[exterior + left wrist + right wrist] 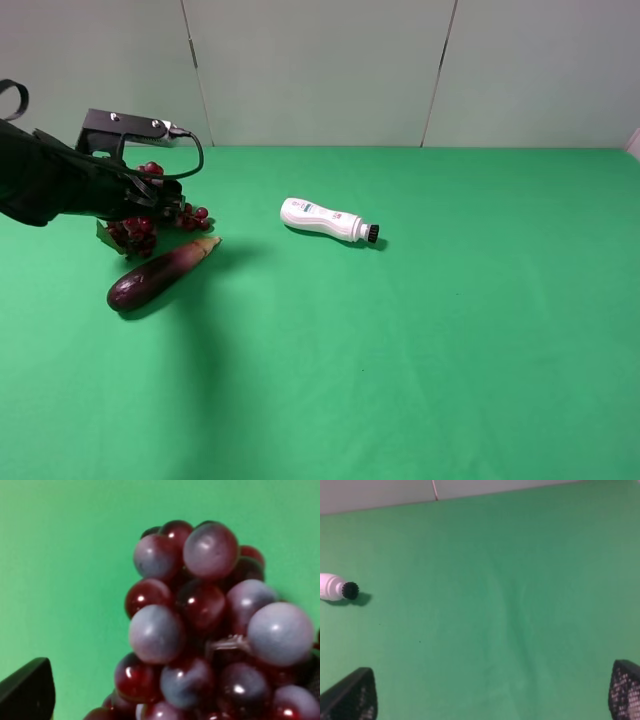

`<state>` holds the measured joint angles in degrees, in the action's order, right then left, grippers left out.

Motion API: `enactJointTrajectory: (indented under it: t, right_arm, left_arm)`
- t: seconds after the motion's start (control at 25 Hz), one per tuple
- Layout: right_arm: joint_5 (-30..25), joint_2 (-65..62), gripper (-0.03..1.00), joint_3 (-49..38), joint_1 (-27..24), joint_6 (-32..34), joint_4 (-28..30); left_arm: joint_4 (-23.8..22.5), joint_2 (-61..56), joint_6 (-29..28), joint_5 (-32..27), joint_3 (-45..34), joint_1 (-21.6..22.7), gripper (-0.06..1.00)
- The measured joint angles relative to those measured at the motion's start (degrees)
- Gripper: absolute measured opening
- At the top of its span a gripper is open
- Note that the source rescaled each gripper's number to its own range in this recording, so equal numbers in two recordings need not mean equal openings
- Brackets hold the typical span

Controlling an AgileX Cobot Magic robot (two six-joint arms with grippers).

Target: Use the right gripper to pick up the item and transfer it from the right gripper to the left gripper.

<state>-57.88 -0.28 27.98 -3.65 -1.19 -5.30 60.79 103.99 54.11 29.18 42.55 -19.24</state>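
Observation:
The bunch of dark red and purple grapes [142, 228] with its green leaf lies under my open left gripper [158, 198] at the far left, on the green table and behind the eggplant. In the left wrist view the grapes [200, 625] fill the frame close up. One black finger [25, 692] shows beside them and the other is hidden. My right gripper [490, 702] is open and empty, its two fingertips wide apart over bare green cloth. It is out of the exterior high view.
A purple eggplant [160, 272] lies just in front of the grapes. A white bottle with a black cap [322, 220] lies on its side near the middle and also shows in the right wrist view [332, 586]. A grey wall stands behind the table.

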Motion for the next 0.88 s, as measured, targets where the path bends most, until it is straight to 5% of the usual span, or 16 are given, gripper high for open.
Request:
enactJointTrajectory:
  t: [0.56,0.88]
  right_arm:
    - [0.1,0.0,1.0,0.0,0.0,0.0,0.0]
    - [0.1,0.0,1.0,0.0,0.0,0.0,0.0]
  left_arm:
    - [-0.6,-24.5,-0.1,-9.7,-6.7,0.0,1.0]
    - [-10.3,-40.1,-8.2,-25.5,-10.1,0.0,1.0]
